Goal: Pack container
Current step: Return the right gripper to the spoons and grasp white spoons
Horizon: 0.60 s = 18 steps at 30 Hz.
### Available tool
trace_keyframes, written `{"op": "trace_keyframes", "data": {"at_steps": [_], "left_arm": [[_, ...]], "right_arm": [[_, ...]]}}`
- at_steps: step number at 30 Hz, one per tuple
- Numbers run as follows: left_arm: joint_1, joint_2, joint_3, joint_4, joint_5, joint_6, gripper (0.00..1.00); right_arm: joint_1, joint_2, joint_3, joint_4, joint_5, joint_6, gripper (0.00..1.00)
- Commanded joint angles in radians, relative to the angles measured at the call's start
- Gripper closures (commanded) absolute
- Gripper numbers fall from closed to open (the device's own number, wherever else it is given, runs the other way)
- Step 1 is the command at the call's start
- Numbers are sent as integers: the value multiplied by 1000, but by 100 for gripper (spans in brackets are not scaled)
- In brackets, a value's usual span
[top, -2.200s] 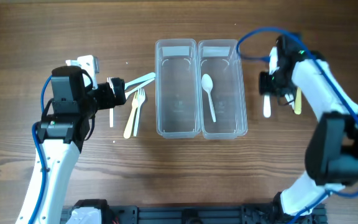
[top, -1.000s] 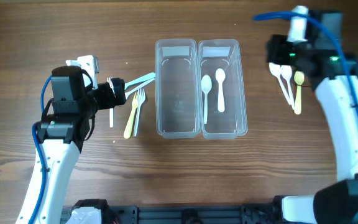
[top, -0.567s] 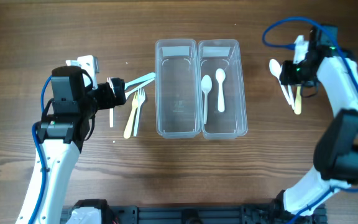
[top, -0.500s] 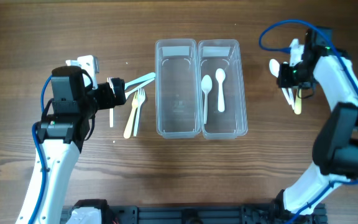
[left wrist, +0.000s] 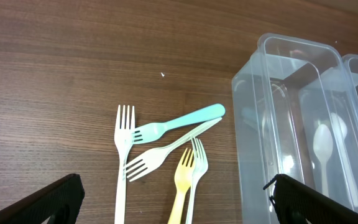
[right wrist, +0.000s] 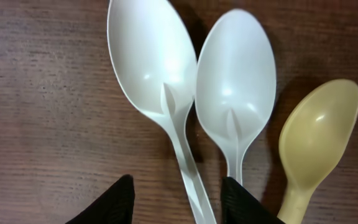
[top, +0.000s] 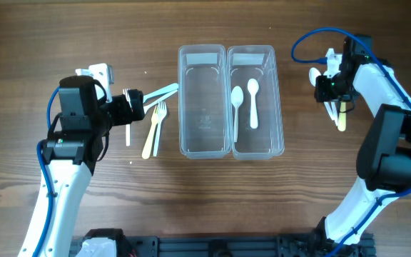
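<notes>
Tubs (top: 204, 107): two clear, rectangular plastic, mid-desk.
Spoons (right wrist: 235, 93): glossy, oval, near right edge.
Right gripper (right wrist: 176, 208): parted astride one handle, seemingly not touching.
Left gripper (left wrist: 176, 190): spread wide over forks (left wrist: 179, 124).

left arm (top: 57, 191): white links, black joints, blue cable | right arm (top: 378, 80): same | tool fingers (right wrist: 107, 205): matte black

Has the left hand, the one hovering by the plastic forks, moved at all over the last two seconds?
No. The left hand sits just as far from the left clear plastic container, over the same plastic forks.
</notes>
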State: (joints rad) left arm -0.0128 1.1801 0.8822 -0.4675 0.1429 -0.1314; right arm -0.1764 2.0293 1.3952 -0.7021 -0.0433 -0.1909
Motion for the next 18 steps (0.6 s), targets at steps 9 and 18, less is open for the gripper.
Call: {"op": "trace_keyframes", "data": {"at_steps": [9, 18], "left_arm": [[5, 2, 21, 2, -6, 23, 0], [5, 2, 21, 2, -6, 23, 0]], "right_arm": [[3, 10, -32, 66, -21, -18, 55], [3, 10, -69, 85, -21, -15, 56]]}}
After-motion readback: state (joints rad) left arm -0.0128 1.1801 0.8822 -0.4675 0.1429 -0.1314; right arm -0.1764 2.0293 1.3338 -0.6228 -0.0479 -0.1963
